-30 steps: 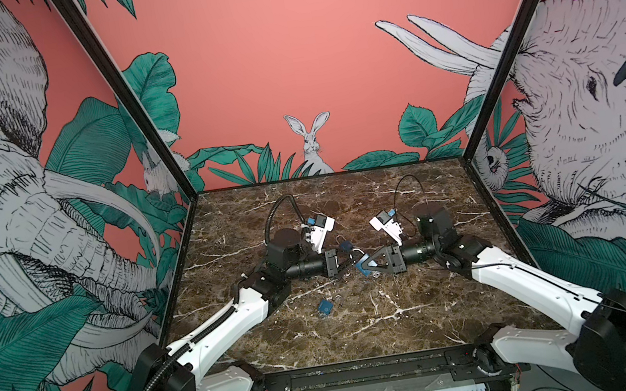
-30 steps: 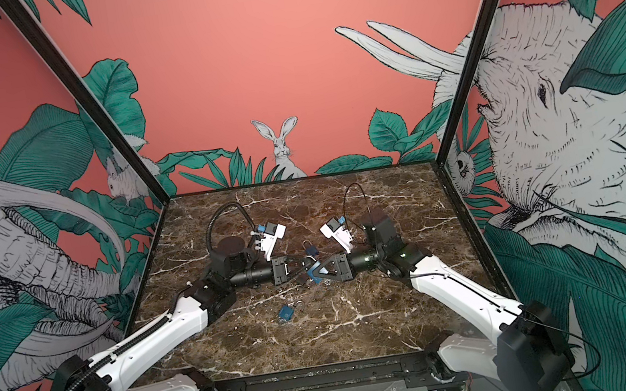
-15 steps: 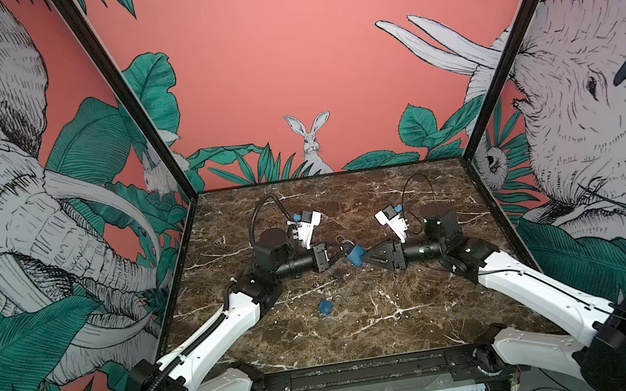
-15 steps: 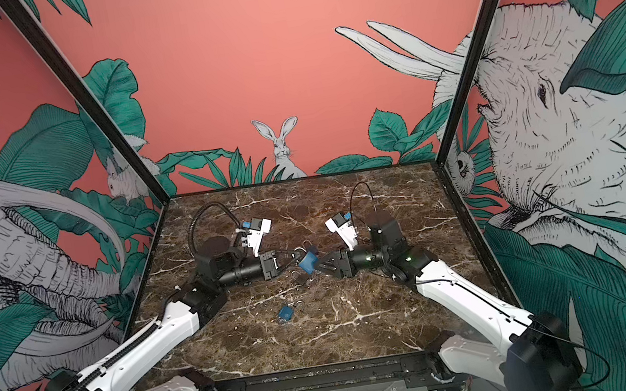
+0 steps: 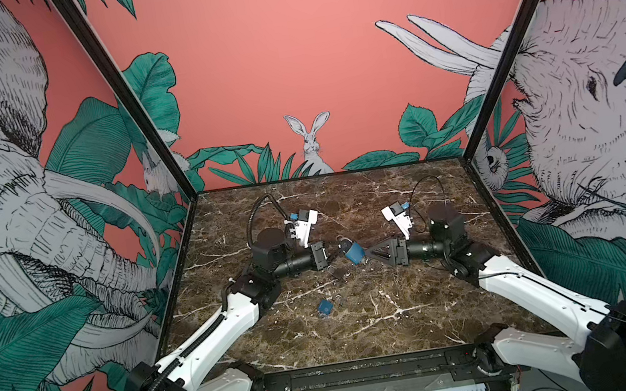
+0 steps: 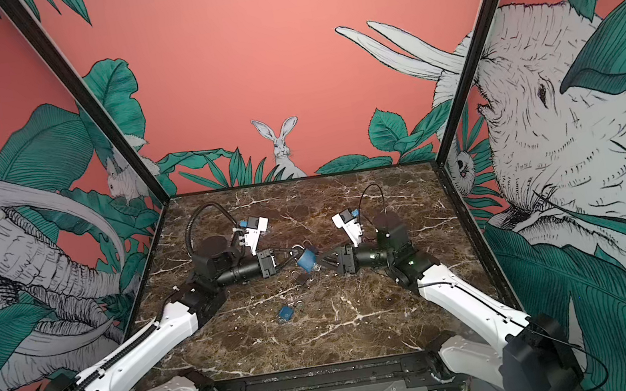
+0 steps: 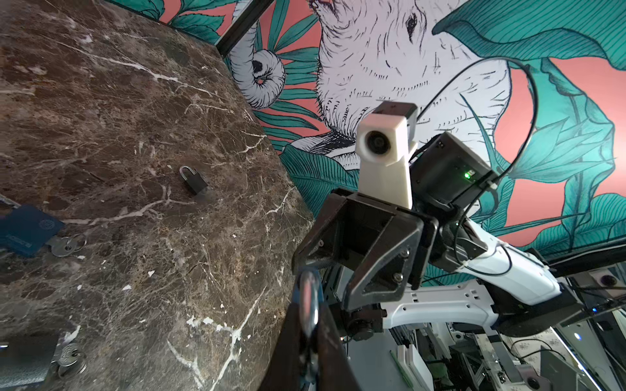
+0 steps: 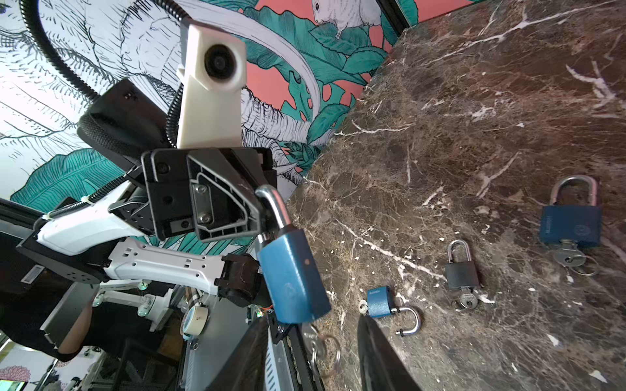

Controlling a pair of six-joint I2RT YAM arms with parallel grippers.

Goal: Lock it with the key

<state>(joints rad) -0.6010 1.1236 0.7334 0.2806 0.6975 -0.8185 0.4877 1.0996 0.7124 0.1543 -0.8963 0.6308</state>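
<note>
- The blue padlock (image 5: 353,251) is held by its shackle (image 8: 271,206) in the left gripper (image 5: 334,249), whose jaws are clamped tight on the steel. The body hangs above the middle of the marble tabletop (image 5: 405,317).
- The key (image 8: 310,333) is seated in the underside of the body, with its ring dangling.
- The right gripper (image 5: 369,254) is set just beside the padlock, with its jaws spread and nothing gripped. The key is seen between its fingers (image 8: 379,359); contact cannot be determined.
- On the tabletop are laid a small blue padlock (image 8: 379,301) with its shackle swung open, a small black padlock (image 8: 462,270) and a large dark blue padlock (image 8: 570,226), each with a key inserted.
- Bare marble is shown toward the lower edge of the tabletop in both top views. The grippers are kept well apart from the side walls (image 5: 31,205).
- One shackle leg is hidden behind the left finger, so it cannot be told whether the padlock is latched.
</note>
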